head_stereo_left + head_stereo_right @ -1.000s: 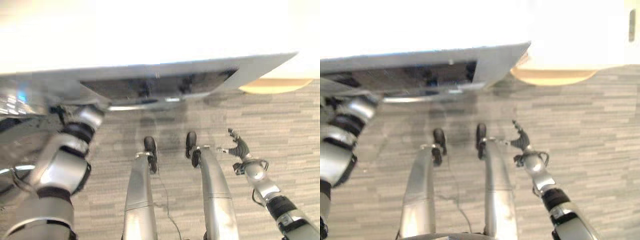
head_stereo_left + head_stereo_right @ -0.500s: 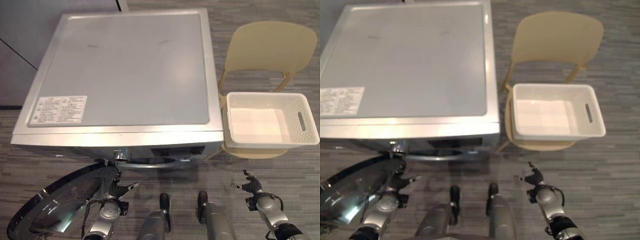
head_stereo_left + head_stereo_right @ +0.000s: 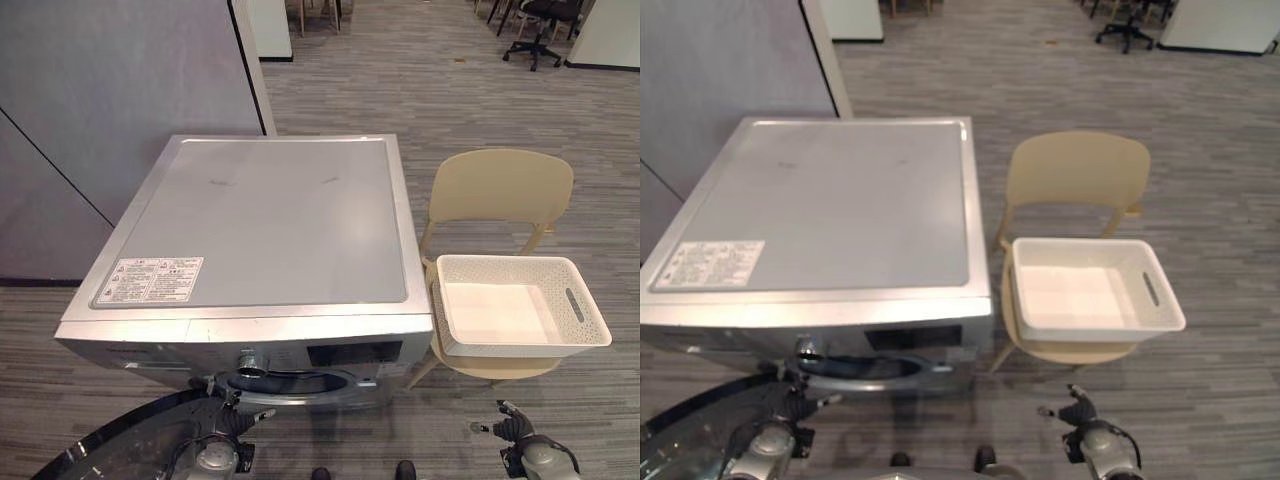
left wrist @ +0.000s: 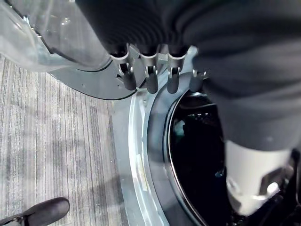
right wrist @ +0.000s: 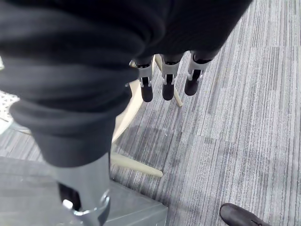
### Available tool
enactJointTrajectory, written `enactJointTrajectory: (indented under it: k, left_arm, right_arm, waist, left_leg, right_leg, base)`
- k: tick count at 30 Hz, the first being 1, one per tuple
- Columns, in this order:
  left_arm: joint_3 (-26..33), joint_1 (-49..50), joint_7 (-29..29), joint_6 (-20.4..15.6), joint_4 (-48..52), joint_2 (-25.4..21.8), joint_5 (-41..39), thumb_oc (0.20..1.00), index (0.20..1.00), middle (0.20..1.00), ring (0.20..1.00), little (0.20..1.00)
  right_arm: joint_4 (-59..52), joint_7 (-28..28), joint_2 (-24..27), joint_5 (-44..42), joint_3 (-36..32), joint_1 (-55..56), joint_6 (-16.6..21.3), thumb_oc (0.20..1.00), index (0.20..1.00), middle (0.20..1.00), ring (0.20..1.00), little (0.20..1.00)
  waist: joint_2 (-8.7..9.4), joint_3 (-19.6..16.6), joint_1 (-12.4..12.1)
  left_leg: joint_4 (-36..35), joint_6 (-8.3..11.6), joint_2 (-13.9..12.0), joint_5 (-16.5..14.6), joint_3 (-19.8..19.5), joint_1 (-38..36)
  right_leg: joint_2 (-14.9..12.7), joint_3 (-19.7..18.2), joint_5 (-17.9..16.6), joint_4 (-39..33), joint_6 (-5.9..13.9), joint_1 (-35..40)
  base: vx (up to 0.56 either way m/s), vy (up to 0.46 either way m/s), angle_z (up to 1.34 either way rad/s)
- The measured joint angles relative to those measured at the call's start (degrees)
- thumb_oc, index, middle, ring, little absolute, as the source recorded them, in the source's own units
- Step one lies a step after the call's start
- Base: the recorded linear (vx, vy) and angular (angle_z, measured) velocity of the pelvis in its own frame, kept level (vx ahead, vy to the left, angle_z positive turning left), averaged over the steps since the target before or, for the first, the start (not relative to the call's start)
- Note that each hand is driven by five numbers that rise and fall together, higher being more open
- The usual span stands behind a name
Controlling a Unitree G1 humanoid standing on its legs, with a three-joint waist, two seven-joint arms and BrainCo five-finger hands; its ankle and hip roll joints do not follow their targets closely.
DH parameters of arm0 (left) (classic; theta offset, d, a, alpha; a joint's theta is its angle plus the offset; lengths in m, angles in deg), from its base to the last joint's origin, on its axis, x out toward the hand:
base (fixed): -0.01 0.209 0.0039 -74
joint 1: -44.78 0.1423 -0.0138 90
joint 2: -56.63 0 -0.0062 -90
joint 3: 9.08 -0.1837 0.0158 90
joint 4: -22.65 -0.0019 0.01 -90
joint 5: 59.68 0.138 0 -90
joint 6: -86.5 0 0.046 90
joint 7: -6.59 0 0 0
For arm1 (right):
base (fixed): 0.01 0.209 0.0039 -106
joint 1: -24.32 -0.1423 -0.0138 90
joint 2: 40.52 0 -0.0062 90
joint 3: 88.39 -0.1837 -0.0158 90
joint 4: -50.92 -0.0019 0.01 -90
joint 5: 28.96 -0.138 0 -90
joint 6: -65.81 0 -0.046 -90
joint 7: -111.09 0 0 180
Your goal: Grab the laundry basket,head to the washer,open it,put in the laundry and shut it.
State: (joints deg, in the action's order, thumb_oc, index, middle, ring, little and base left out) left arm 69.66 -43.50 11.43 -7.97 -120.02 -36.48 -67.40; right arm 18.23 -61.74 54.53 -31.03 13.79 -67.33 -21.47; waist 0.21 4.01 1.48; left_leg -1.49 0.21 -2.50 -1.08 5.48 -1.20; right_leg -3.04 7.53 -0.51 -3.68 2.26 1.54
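The silver washer [image 3: 260, 230] stands in front of me with its round glass door [image 3: 130, 445] swung open to the lower left and the dark drum opening [image 3: 290, 380] showing. My left hand [image 3: 215, 455] is open at the door's inner edge, its fingers [image 4: 151, 80] straight beside the door rim. The white laundry basket [image 3: 590, 325] rests on the seat of a beige chair [image 3: 500, 190] right of the washer; its inside looks bare. My right hand [image 3: 530, 452] hangs open low over the carpet in front of the chair, holding nothing.
A grey partition wall [image 3: 110, 90] rises behind the washer on the left. A dark office chair [image 3: 535, 25] stands far back on the right. Striped grey carpet [image 3: 480, 80] runs behind and to the right of the chair.
The camera has tilted up from the washer's front underside to a view over its whole top, the chair and the basket. Both hands now sit at the bottom edge, the left one moved and turned since before.
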Motion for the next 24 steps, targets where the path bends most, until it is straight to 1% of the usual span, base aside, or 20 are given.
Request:
enactJointTrajectory:
  k: [3, 5, 6, 7, 8, 9, 10, 11, 12, 13, 14, 15, 16, 17, 18, 19, 20, 22, 23, 24]
  left_arm:
    - [-0.33, -0.03, 0.05, 0.00, 0.02, 0.33, -0.01, 1.000, 1.000, 1.000, 1.000, 1.000]
    - [-0.30, -0.45, 0.24, -0.10, 0.04, 0.41, -0.02, 1.000, 1.000, 1.000, 1.000, 1.000]
    - [-0.25, -1.65, 0.47, -0.21, -0.21, 0.34, -0.11, 1.000, 1.000, 1.000, 1.000, 1.000]
    - [-0.28, -3.33, 0.66, -0.29, -0.34, -0.25, -0.16, 1.000, 1.000, 1.000, 1.000, 1.000]
    - [-0.14, -4.77, 1.04, -0.33, -0.39, -0.97, -0.18, 1.000, 1.000, 1.000, 1.000, 1.000]
    - [0.01, -5.84, 1.28, -0.32, -0.73, -1.18, -0.20, 1.000, 1.000, 1.000, 1.000, 1.000]
    - [-0.24, -8.70, 1.59, -0.26, -1.30, -1.52, -0.17, 1.000, 1.000, 1.000, 1.000, 1.000]
    - [-0.21, -10.05, 1.68, -0.43, -0.80, -1.71, -0.13, 1.000, 1.000, 1.000, 1.000, 1.000]
    - [0.09, -10.35, 1.97, -0.60, 0.41, -2.05, -0.12, 1.000, 1.000, 1.000, 1.000, 1.000]
    - [0.06, -10.00, 2.22, -0.60, 1.23, -2.88, -0.14, 1.000, 1.000, 1.000, 1.000, 1.000]
    - [0.25, -9.83, 2.42, -0.50, 1.50, -2.88, -0.15, 1.000, 1.000, 1.000, 1.000, 1.000]
    - [0.24, -8.69, 2.46, -0.53, 1.86, -2.30, -0.14, 1.000, 1.000, 1.000, 1.000, 1.000]
    - [0.55, -7.70, 2.49, -0.55, 2.18, -1.93, -0.46, 1.000, 1.000, 1.000, 1.000, 1.000]
    - [0.87, -7.44, 2.53, -0.58, 2.25, -1.55, -0.67, 1.000, 1.000, 1.000, 1.000, 1.000]
    - [0.97, -6.76, 2.62, -0.60, 2.69, -1.50, -0.91, 1.000, 1.000, 1.000, 1.000, 1.000]
    - [0.98, -6.79, 2.61, -0.51, 2.66, -0.85, -0.96, 1.000, 1.000, 1.000, 1.000, 1.000]
    - [0.74, -6.96, 2.58, -0.51, 2.83, -0.40, -0.98, 1.000, 1.000, 1.000, 1.000, 1.000]
    - [-0.04, -6.12, 2.51, -0.50, 3.21, -0.36, -0.98, 1.000, 1.000, 1.000, 1.000, 1.000]
    - [-0.74, -5.84, 2.49, -0.45, 3.20, 0.11, -0.96, 1.000, 1.000, 1.000, 1.000, 1.000]
    - [-1.40, -5.75, 2.44, -0.46, 3.20, 0.36, -0.94, 1.000, 1.000, 1.000, 1.000, 1.000]
  right_arm:
    - [0.09, 0.09, 0.03, -0.01, -0.04, 0.16, 0.04, 1.000, 1.000, 1.000, 1.000, 1.000]
    - [0.03, 0.16, 0.14, -0.03, -0.34, -0.16, 0.12, 1.000, 1.000, 1.000, 1.000, 1.000]
    - [1.03, 0.32, 0.17, -0.10, -0.45, -0.83, 0.12, 1.000, 1.000, 1.000, 1.000, 1.000]
    - [1.76, 0.32, 0.08, -0.12, -0.43, -2.78, 0.34, 1.000, 1.000, 1.000, 1.000, 1.000]
    - [1.90, 0.27, 0.03, -0.17, -0.39, -4.37, 0.11, 1.000, 1.000, 1.000, 1.000, 1.000]
    - [2.39, 0.30, 0.06, -0.19, -0.43, -4.76, 0.00, 1.000, 1.000, 1.000, 1.000, 1.000]
    - [3.62, 0.37, 0.04, -0.31, -0.53, -4.84, 0.08, 1.000, 1.000, 1.000, 1.000, 1.000]
    - [4.86, 0.41, -0.23, -0.36, -0.51, -5.32, -0.04, 1.000, 1.000, 1.000, 1.000, 1.000]
    - [5.40, 0.31, -1.08, -0.45, -0.45, -4.79, -0.37, 1.000, 1.000, 1.000, 1.000, 1.000]
    - [5.94, 0.23, -2.35, -0.42, -0.30, -4.31, -0.41, 1.000, 1.000, 1.000, 1.000, 1.000]
    - [5.95, 0.24, -2.58, -0.42, -0.24, -4.34, -0.38, 1.000, 1.000, 1.000, 1.000, 1.000]
    - [6.24, 0.23, -2.67, -0.42, -0.24, -4.43, -0.11, 1.000, 1.000, 1.000, 1.000, 1.000]
    - [5.64, 0.29, -2.65, -0.42, -0.13, -4.44, -0.09, 1.000, 1.000, 1.000, 1.000, 1.000]
    - [5.43, 0.34, -2.61, -0.42, 0.01, -3.97, 0.12, 1.000, 1.000, 1.000, 1.000, 1.000]
    - [4.75, 0.26, -2.81, -0.44, 0.12, -4.21, -0.06, 1.000, 1.000, 1.000, 1.000, 1.000]
    - [3.74, 0.35, -2.44, -0.44, 0.10, -3.53, 0.05, 1.000, 1.000, 1.000, 1.000, 1.000]
    - [3.80, 0.39, -2.30, -0.44, 0.03, -3.05, 0.02, 1.000, 1.000, 1.000, 1.000, 1.000]
    - [3.89, 0.41, -1.82, -0.46, -0.14, -3.34, 0.07, 1.000, 1.000, 1.000, 1.000, 1.000]
    - [3.96, 0.71, -1.06, -0.50, -0.47, -3.68, 0.04, 1.000, 1.000, 1.000, 1.000, 1.000]
    - [4.24, 0.94, -0.69, -0.51, -0.47, -3.86, 0.01, 1.000, 1.000, 1.000, 1.000, 1.000]
  waist:
    - [-0.02, 0.19, 0.04]
    - [-0.05, 0.65, -0.11]
    - [0.78, 1.60, 0.13]
    - [0.51, 2.47, 0.05]
    - [0.97, 4.73, 0.11]
    - [1.15, 5.68, 0.32]
    - [1.03, 7.86, 0.80]
    - [0.64, 9.31, 0.91]
    - [0.89, 9.68, 0.67]
    - [2.45, 9.91, -0.70]
    - [2.43, 10.49, -1.38]
    - [1.53, 10.72, -0.70]
    - [0.72, 10.62, -0.81]
    - [0.37, 10.53, -0.69]
    - [0.21, 10.50, -1.37]
    - [-0.44, 10.54, -1.13]
    - [-0.60, 10.43, -0.77]
    - [-0.88, 10.29, -1.70]
    - [-1.68, 10.10, -1.40]
    - [-1.97, 10.06, -1.53]
  left_leg:
    - [0.47, 0.05, -0.07, 0.01, 0.34, 0.65]
    - [0.80, 0.23, -0.01, 0.13, 0.71, 2.60]
    - [2.42, 0.24, 0.06, 0.13, 1.96, 6.51]
    - [5.92, 0.15, -0.15, 0.18, 2.46, 10.85]
    - [7.15, 0.14, -0.16, 0.16, 2.41, 12.71]
    - [7.05, 0.00, 0.01, 0.04, 2.42, 13.60]
    - [7.23, -0.25, -0.23, 0.18, 1.82, 15.21]
    - [6.79, -1.19, -0.90, 0.42, 1.61, 15.50]
    - [6.06, -1.38, -1.02, 0.95, 1.38, 15.68]
    - [5.25, -0.29, -0.61, 2.21, 2.53, 14.81]
    - [4.45, -0.14, -0.74, 2.32, 2.92, 13.94]
    - [3.00, -0.11, -1.11, 2.90, 2.27, 12.80]
    - [2.61, 1.19, -1.83, 3.75, 1.71, 12.75]
    - [2.48, 1.78, -2.39, 3.77, 1.38, 12.84]
    - [2.12, 2.11, -2.92, 4.27, 1.04, 12.89]
    - [1.71, 3.21, -3.18, 4.66, -1.08, 13.14]
    - [1.19, 3.20, -3.25, 5.32, -1.95, 12.95]
    - [1.38, 3.03, -3.93, 5.73, -1.95, 13.24]
    - [2.42, 3.74, -4.05, 6.80, -3.80, 14.07]
    - [2.63, 4.31, -4.03, 7.25, -4.84, 14.10]
  right_leg:
    - [0.20, -0.66, -0.95, 0.13, -0.11, -1.23]
    - [0.22, -1.80, -1.22, 1.43, -0.18, -4.04]
    - [0.52, -3.57, -1.60, 4.50, 0.07, -9.31]
    - [0.36, -5.04, -2.06, 9.04, 0.88, -14.47]
    - [0.28, -5.44, -2.21, 10.99, 1.10, -16.90]
    - [0.18, -5.79, -2.18, 11.06, 1.07, -17.81]
    - [0.32, -7.81, -1.94, 12.42, 1.38, -19.40]
    - [0.41, -8.21, 1.11, 16.52, 2.38, -20.63]
    - [0.38, -7.88, 4.20, 20.74, 1.82, -21.50]
    - [-0.16, -7.33, 6.28, 20.10, 1.29, -19.63]
    - [-0.04, -6.80, 6.74, 17.62, 0.75, -18.19]
    - [0.35, -6.05, 4.61, 14.06, 1.22, -16.01]
    - [1.37, -5.76, 4.23, 13.22, 1.04, -15.23]
    - [2.01, -5.61, 4.01, 12.18, 1.03, -14.79]
    - [2.96, -5.24, 3.33, 12.28, 0.45, -14.58]
    - [3.58, -4.59, 3.62, 12.14, -0.09, -14.10]
    - [3.40, -3.86, 3.75, 12.10, -0.67, -13.97]
    - [4.50, -3.22, 4.24, 13.74, -1.43, -14.40]
    - [4.57, -1.32, 4.98, 14.90, -2.57, -14.36]
    - [4.50, -0.45, 5.58, 15.96, -3.46, -14.37]
  base:
    - [-0.23, 0.066, -0.14]
    - [-0.31, 0.037, -0.32]
    - [-0.39, 0.013, -0.46]
    - [-0.32, 0.004, -0.51]
    - [-0.26, 0.003, -0.34]
    - [-0.25, -0.014, -0.03]
    - [-0.21, -0.038, 0.23]
    - [-0.12, -0.072, 0.31]
    - [-0.06, -0.119, -0.02]
    - [-0.01, -0.105, -0.24]
    - [-0.07, -0.201, -0.33]
    - [-0.05, -0.138, -0.09]
    - [-0.09, -0.221, 0.11]
    - [-0.08, -0.169, 0.15]
    - [-0.08, -0.169, 0.36]
    - [-0.07, -0.125, 0.53]
    - [-0.07, -0.061, 0.55]
    - [-0.12, -0.064, 0.32]
    - [-0.11, -0.032, 0.48]
    - [-0.08, -0.013, 0.59]
